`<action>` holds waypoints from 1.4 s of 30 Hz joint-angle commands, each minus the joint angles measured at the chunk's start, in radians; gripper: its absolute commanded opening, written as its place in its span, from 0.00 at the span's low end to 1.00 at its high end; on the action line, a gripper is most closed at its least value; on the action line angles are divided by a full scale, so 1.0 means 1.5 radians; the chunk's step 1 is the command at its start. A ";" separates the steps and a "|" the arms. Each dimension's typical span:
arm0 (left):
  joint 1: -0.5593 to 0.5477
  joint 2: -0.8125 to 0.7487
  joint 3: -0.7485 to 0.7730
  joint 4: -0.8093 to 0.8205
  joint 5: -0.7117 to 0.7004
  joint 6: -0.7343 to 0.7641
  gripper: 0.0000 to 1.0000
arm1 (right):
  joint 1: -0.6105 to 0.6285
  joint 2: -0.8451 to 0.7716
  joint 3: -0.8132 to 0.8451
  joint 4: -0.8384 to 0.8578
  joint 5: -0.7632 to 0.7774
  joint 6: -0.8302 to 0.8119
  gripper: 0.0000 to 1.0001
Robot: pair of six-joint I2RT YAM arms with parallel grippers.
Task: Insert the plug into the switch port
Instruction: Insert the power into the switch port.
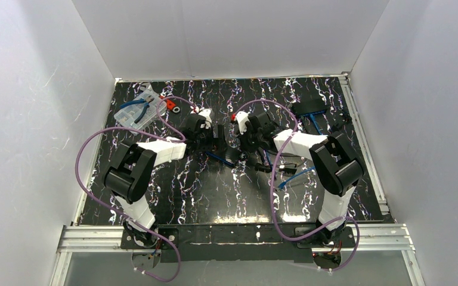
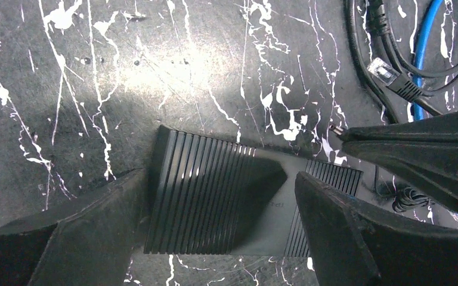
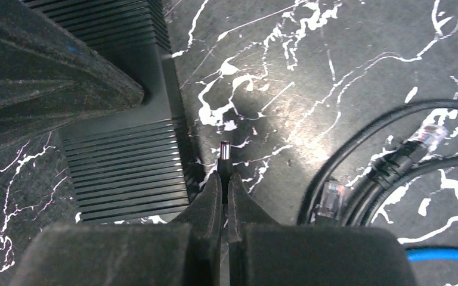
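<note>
My right gripper (image 3: 223, 182) pinches the plug (image 3: 225, 152), tip just right of the switch (image 3: 125, 161), not yet in; left gripper (image 2: 219, 182) straddles it, jaws wide.

I read bare tabletop (image 2: 95, 89) as free passage beyond the switch (image 2: 214, 196) and to its left. The left gripper (image 2: 219, 176) straddles the switch, jaws wide, blocking both flanks. The right gripper (image 3: 225, 179), clamped on the plug (image 3: 225, 152), occupies the switch's right side. Further right, black cables (image 3: 367, 196) and a blue cable (image 3: 441, 256) obstruct the surface.
</note>
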 commanded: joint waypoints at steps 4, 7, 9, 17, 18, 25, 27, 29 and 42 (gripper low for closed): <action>0.003 -0.031 -0.046 0.012 0.052 -0.016 0.88 | -0.001 -0.007 0.009 -0.012 -0.081 0.003 0.01; 0.003 -0.052 -0.074 0.016 0.056 -0.025 0.88 | 0.003 -0.022 -0.006 -0.016 -0.099 0.010 0.01; 0.003 -0.066 -0.093 0.019 0.057 -0.032 0.87 | 0.008 -0.030 -0.016 -0.020 -0.107 0.011 0.01; 0.003 -0.122 -0.178 0.037 0.065 -0.054 0.86 | 0.051 -0.056 -0.058 -0.024 -0.106 0.022 0.01; 0.002 -0.131 -0.187 0.038 0.066 -0.056 0.86 | 0.058 -0.061 -0.068 -0.021 -0.105 0.024 0.01; 0.002 -0.242 -0.272 0.017 0.084 -0.068 0.85 | 0.119 -0.114 -0.111 -0.006 -0.069 0.054 0.01; 0.002 -0.319 -0.324 -0.002 0.095 -0.080 0.84 | 0.146 -0.137 -0.130 -0.004 -0.060 0.067 0.01; 0.000 -0.415 -0.366 -0.036 0.092 -0.093 0.84 | 0.159 -0.190 -0.155 -0.010 -0.037 0.073 0.01; -0.001 -0.459 -0.351 -0.054 0.057 -0.069 0.88 | 0.179 -0.500 -0.322 -0.070 0.012 0.093 0.01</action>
